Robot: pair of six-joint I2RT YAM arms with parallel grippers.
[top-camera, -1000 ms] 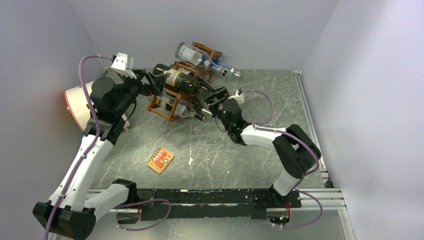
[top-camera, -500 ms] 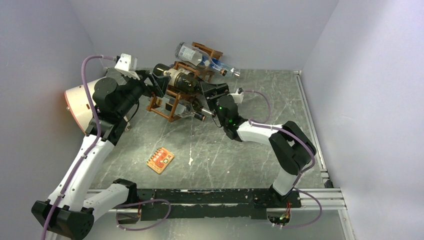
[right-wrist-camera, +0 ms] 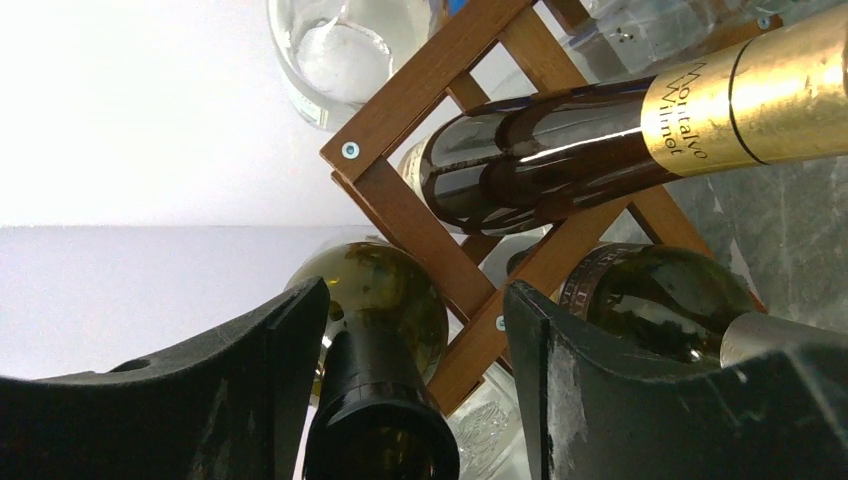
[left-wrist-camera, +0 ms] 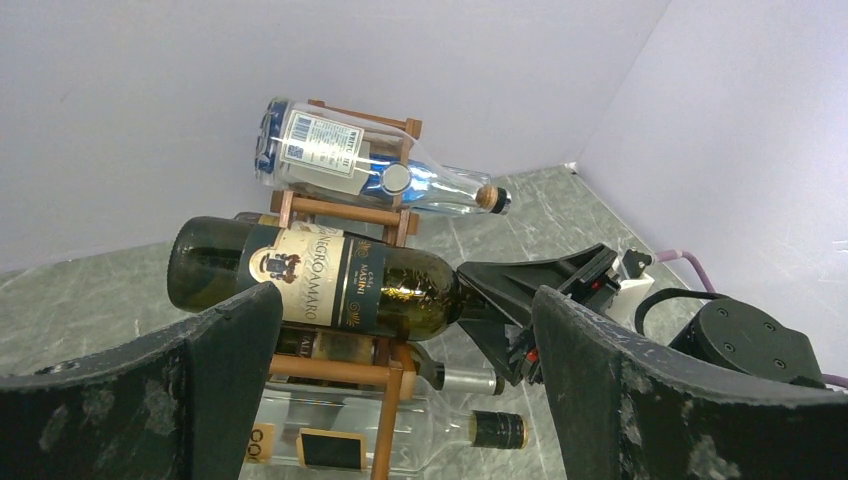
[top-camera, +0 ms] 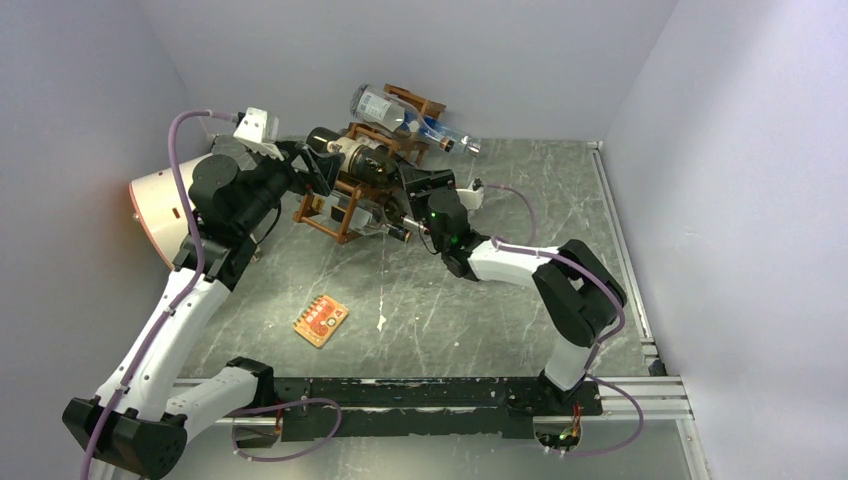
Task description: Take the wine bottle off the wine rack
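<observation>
The reddish-brown wine rack (top-camera: 322, 214) stands at the back of the table and holds several bottles. A dark green wine bottle (top-camera: 356, 160) with a cream and navy label lies across its middle tier, and it also shows in the left wrist view (left-wrist-camera: 320, 278). My left gripper (top-camera: 318, 170) is open by the bottle's base end, its jaws spread wide on either side (left-wrist-camera: 405, 300). My right gripper (top-camera: 412, 188) is open around the bottle's dark neck (right-wrist-camera: 380, 410). The neck sits against the left finger (right-wrist-camera: 260, 380), with a gap to the right finger.
A clear blue-tinted bottle (top-camera: 398, 110) lies on the rack's top. A clear bottle (left-wrist-camera: 400, 432) lies at the bottom. A dark bottle with a gold band (right-wrist-camera: 600, 150) sits in another cell. A cream drum (top-camera: 155, 210) stands at left. An orange card (top-camera: 321, 320) lies on the table.
My right gripper has moved left toward the rack, further over the green bottle's neck. My left gripper has shifted slightly right along the bottle's base end. The bottle stays on the rack.
</observation>
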